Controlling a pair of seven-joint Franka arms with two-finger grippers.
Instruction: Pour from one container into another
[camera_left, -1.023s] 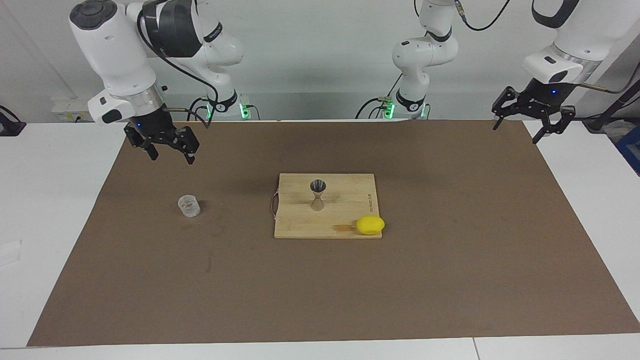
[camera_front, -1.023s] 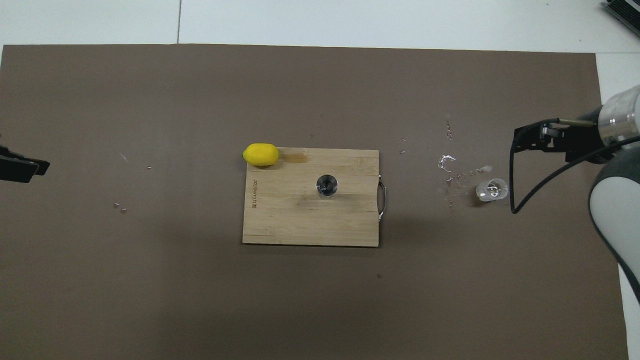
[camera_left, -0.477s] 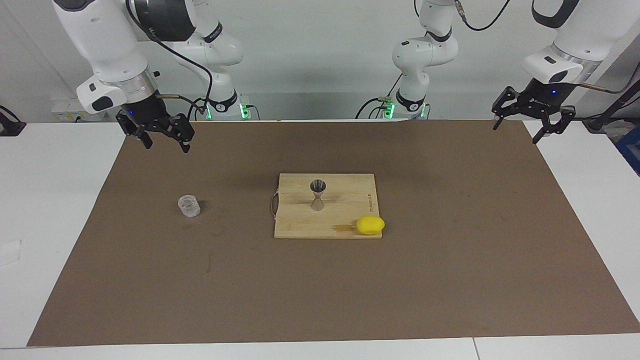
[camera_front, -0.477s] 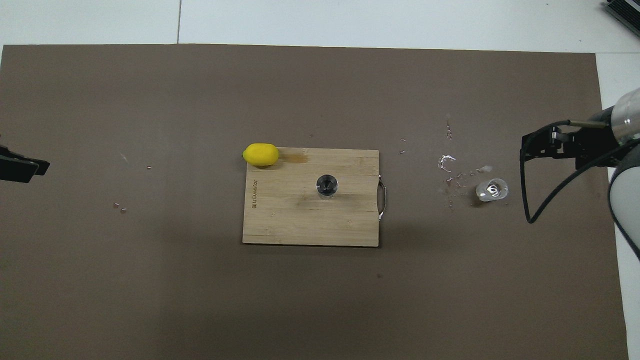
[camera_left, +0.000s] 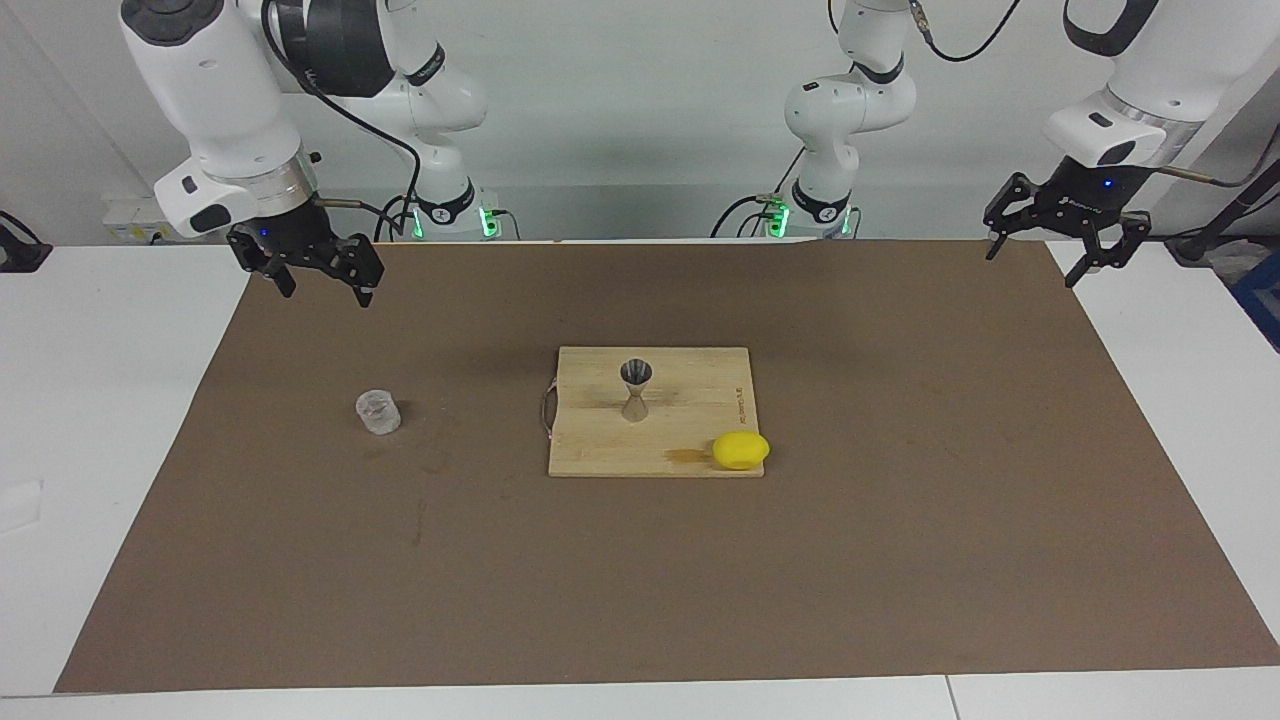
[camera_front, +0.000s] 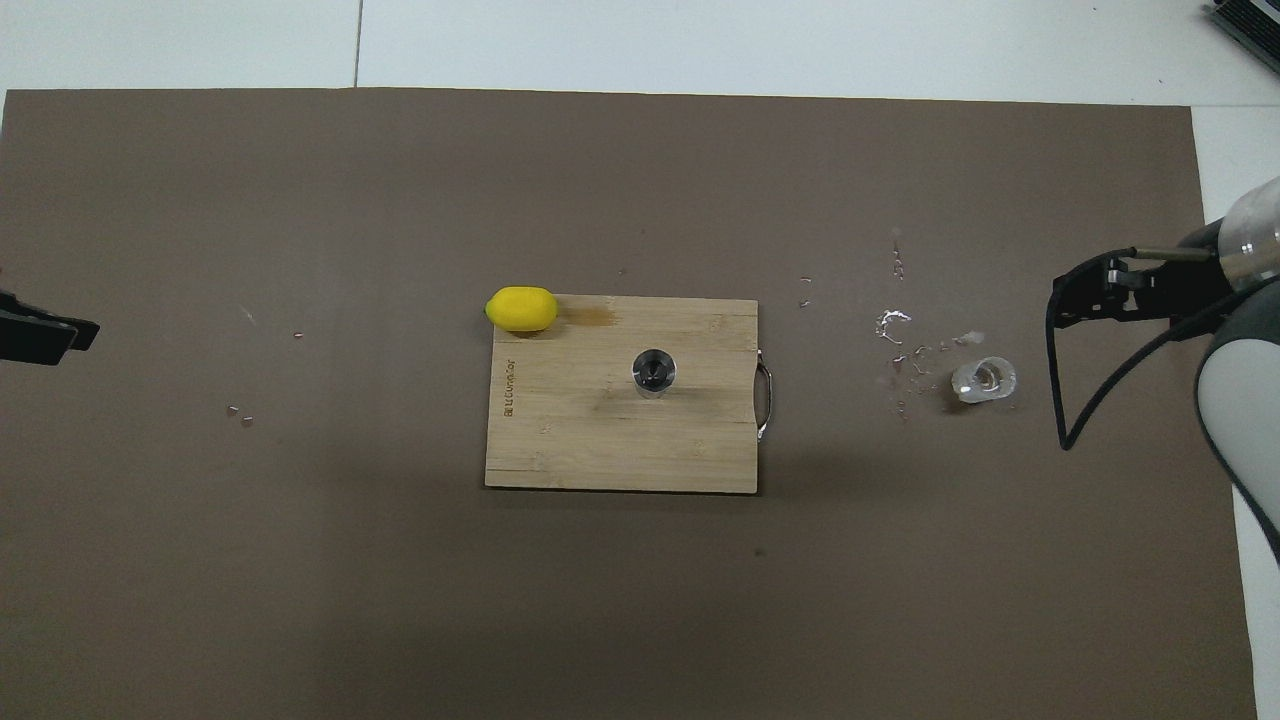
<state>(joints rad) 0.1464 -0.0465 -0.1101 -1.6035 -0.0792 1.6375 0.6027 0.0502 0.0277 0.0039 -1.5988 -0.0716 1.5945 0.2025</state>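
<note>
Since the earlier frame, the right gripper (camera_left: 320, 285) had risen away from the glass cup (camera_left: 378, 412), fingers spread, empty. Jigger (camera_left: 636, 389) stood on the cutting board (camera_left: 700, 400) beside a lemon (camera_left: 741, 450); the left gripper (camera_left: 1062, 248) waited open. Overhead, droplets (camera_front: 893, 322) lay beside the cup on the desk (camera_front: 300, 200).

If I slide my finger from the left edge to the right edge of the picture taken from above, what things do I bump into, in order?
Left hand → lemon → metal jigger on the wooden board → spilled drops → glass cup → right hand.
</note>
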